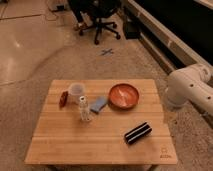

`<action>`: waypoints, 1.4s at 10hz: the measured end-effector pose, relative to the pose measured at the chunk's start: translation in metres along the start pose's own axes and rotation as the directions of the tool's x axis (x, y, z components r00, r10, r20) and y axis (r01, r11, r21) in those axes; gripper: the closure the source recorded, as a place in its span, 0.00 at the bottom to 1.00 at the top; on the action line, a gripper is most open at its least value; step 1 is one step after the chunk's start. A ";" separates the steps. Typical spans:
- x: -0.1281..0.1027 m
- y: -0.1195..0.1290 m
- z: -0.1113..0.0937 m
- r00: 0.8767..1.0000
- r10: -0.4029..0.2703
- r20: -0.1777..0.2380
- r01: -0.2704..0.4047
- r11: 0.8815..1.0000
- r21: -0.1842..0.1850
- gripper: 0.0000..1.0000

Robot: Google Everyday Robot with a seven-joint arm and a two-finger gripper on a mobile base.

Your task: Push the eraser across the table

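While your arm (189, 89) hangs right of the tabletop (75, 142), the eraser (137, 133) lies untouched.
It sits toward the near right corner; your pincer is out of view, so its state cannot be told.
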 end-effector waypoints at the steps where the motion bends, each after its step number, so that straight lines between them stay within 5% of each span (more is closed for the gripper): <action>1: 0.000 0.000 0.000 1.000 0.000 0.000 0.000 1.000 0.000 0.35; 9: 0.000 0.000 0.001 1.000 0.000 0.002 0.000 1.000 0.000 0.35; 14: 0.002 0.010 0.061 1.000 -0.006 0.025 0.007 0.999 -0.048 0.35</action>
